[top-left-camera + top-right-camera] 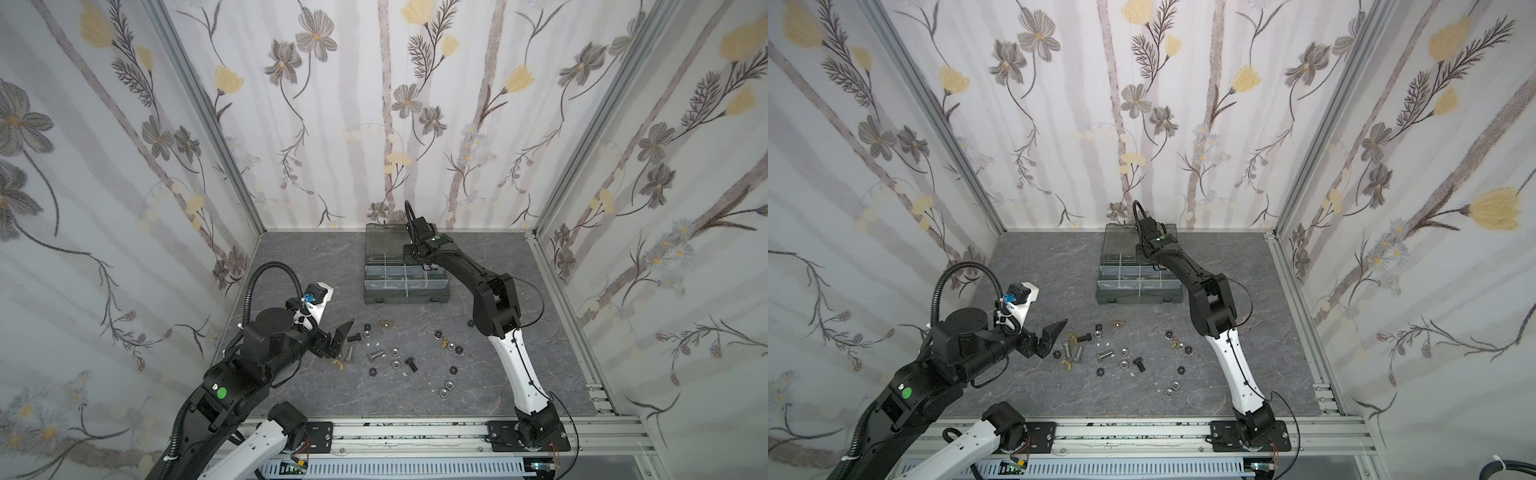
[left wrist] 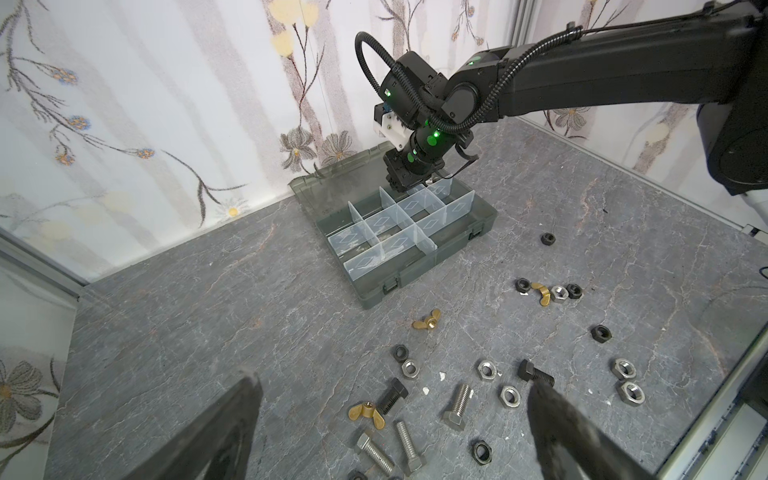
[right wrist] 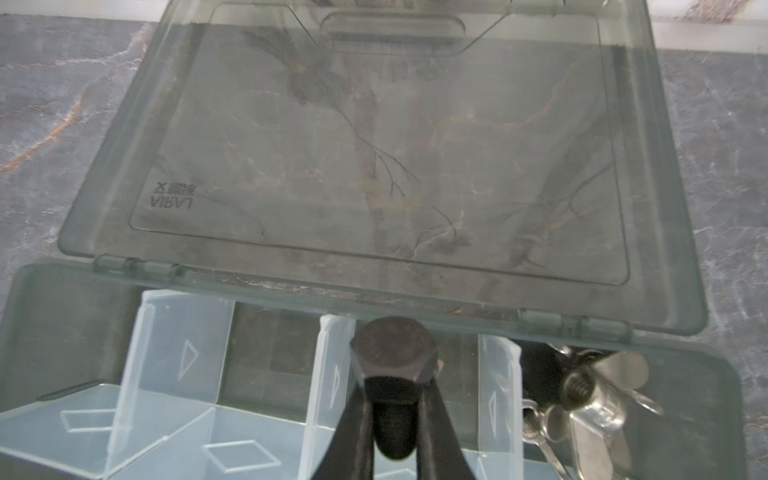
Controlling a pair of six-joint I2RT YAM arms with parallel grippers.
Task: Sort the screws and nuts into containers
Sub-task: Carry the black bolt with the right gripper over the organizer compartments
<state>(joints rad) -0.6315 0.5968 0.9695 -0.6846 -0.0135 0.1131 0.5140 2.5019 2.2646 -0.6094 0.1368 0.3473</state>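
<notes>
The dark grey organiser case [image 1: 405, 297] lies open at the back, its containers [image 2: 409, 226] parted by clear dividers. My right gripper [image 3: 392, 386] is shut on a black screw [image 3: 392, 349], held over a back-row compartment. The neighbouring compartment holds silver wing nuts [image 3: 590, 395]. My left gripper [image 2: 392, 382] hangs open above loose parts on the floor. Among them are silver screws [image 2: 457, 405], black screws [image 2: 536, 374], silver and black hex nuts [image 2: 486, 370] and brass wing nuts [image 2: 427, 320]. In both top views these screws and nuts [image 1: 395, 357] [image 1: 1125, 357] lie scattered in front of the case.
The smoky lid [image 3: 374, 145] lies folded back flat towards the rear wall. More nuts [image 1: 446, 386] sit near the right arm's white link [image 1: 515, 365]. An aluminium rail [image 1: 415, 430] runs along the front edge. Tiny white specks [image 2: 424, 390] dot the floor.
</notes>
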